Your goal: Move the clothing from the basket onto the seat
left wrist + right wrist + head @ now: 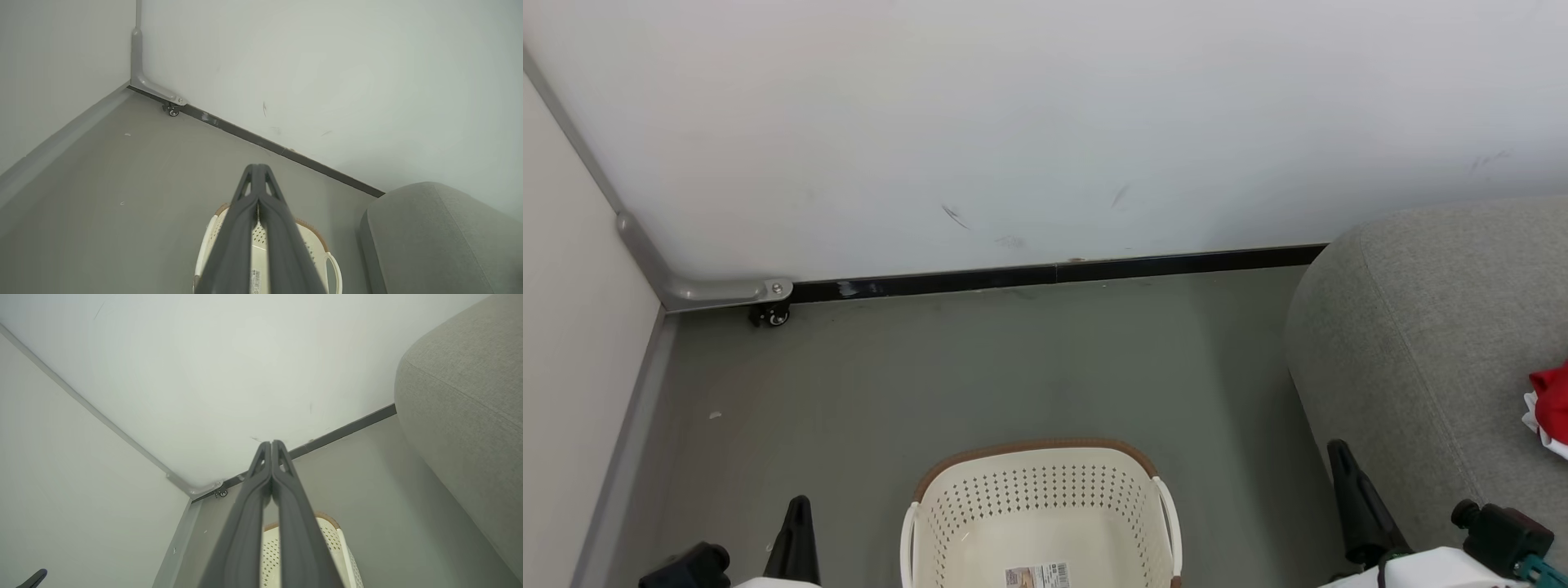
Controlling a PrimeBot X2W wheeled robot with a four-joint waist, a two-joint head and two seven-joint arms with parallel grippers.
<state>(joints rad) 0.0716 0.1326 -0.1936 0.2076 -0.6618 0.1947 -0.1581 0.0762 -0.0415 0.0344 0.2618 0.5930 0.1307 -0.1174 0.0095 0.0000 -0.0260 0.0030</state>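
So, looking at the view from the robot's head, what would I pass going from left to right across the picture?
left end effector → basket → right end effector → red clothing, which lies on the grey seat

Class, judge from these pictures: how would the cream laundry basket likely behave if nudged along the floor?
The basket looks empty, with thin perforated walls, so it is probably light and would slide readily on the smooth floor. Its wide oval shape suggests it would hardly tip.
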